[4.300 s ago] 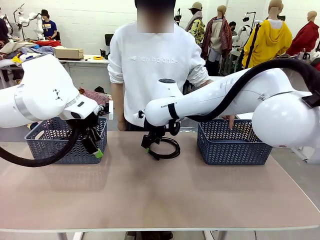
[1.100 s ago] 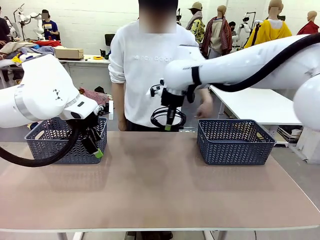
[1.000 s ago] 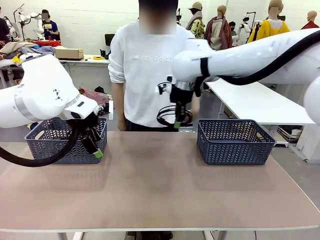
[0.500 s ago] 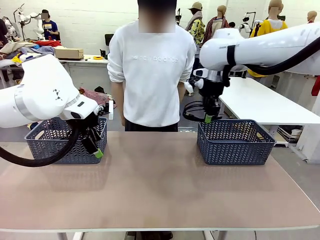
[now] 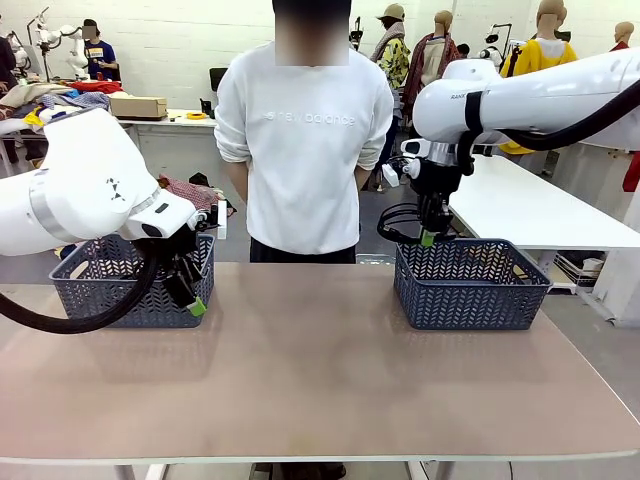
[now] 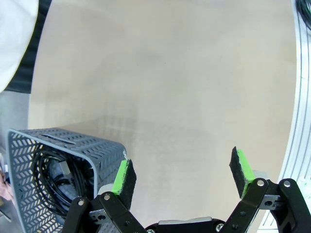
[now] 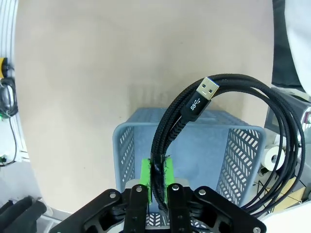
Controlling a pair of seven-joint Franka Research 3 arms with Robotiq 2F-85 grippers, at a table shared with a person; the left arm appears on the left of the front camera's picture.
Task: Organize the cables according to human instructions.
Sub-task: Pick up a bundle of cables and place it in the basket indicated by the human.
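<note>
My right gripper (image 5: pixel 428 238) hangs over the far left corner of the right basket (image 5: pixel 468 290), shut on a coiled black cable (image 5: pixel 399 221). In the right wrist view the green pads (image 7: pixel 144 178) of my right gripper (image 7: pixel 158 178) pinch the braided cable (image 7: pixel 277 145). Its USB plug (image 7: pixel 206 90) points up, and the blue basket (image 7: pixel 127 145) lies below. My left gripper (image 5: pixel 190 296) stays open beside the left basket (image 5: pixel 110 290). The left wrist view shows my left gripper (image 6: pixel 182 171) with nothing in it, and black cables (image 6: pixel 46 177) coiled inside the grey basket (image 6: pixel 73 141).
A person in a white sweatshirt (image 5: pixel 305 140) stands at the far edge between the two baskets, hands out of sight behind the back. The tan table top (image 5: pixel 320 380) stretches bare between and in front of the baskets.
My right gripper has lifted the coiled cable from the table's far middle and carried it rightward to above the right basket. The person's hand left that basket. My left arm has not moved.
</note>
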